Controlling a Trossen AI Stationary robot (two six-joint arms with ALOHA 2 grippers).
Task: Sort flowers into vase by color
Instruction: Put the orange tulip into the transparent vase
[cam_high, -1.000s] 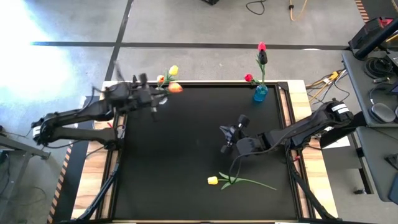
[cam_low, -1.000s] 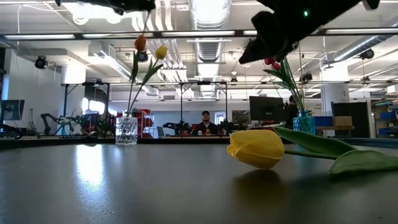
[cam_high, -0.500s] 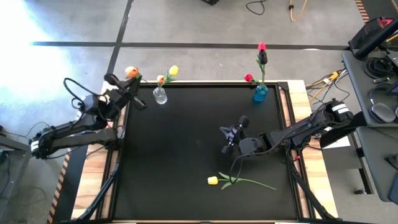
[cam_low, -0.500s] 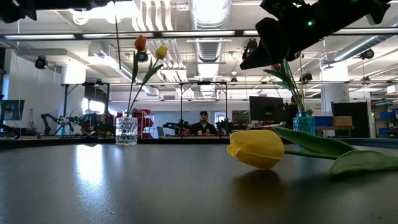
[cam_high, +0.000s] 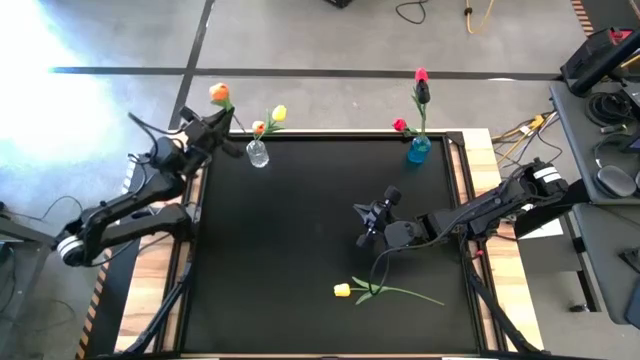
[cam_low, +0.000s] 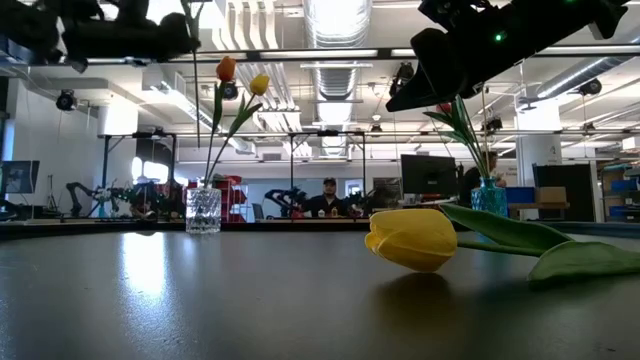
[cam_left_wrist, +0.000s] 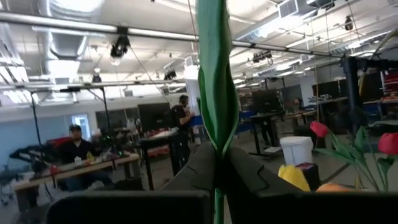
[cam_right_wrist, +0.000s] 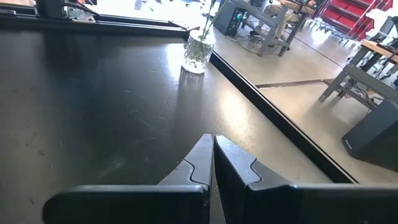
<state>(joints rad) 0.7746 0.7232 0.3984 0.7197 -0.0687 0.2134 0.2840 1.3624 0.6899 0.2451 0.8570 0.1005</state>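
Note:
My left gripper (cam_high: 226, 127) is raised by the table's far left corner, shut on an orange tulip (cam_high: 219, 93). Its stem (cam_low: 192, 70) shows in the low view, under the gripper (cam_low: 165, 40). Just right of it stands a clear vase (cam_high: 257, 154) with a yellow tulip (cam_high: 279, 113) and an orange tulip (cam_high: 260, 128). A blue vase (cam_high: 418, 150) at the far right holds red and dark tulips (cam_high: 421, 80). A yellow tulip (cam_high: 343, 290) lies on its side on the table at the near middle. My right gripper (cam_high: 366, 226) hovers shut and empty above it, toward the far side. My left gripper pinches the orange tulip's green stem and leaf (cam_left_wrist: 217, 158) between its two fingers. The fingers lie about level and across the stem. The tulip stands upright, head above the gripper and lower stem hanging below it, lifted clear of the table.
The black tabletop (cam_high: 300, 220) lies bare between the two vases and the lying tulip. Raised wooden rails (cam_high: 480, 200) border the table's sides. People sit at desks in the room beyond (cam_low: 328, 200).
My left gripper has carried the orange tulip from beside the clear vase toward the table's left edge and up, then back a little toward the vase. The tulip has turned from lying over to upright. My right arm has kept still.

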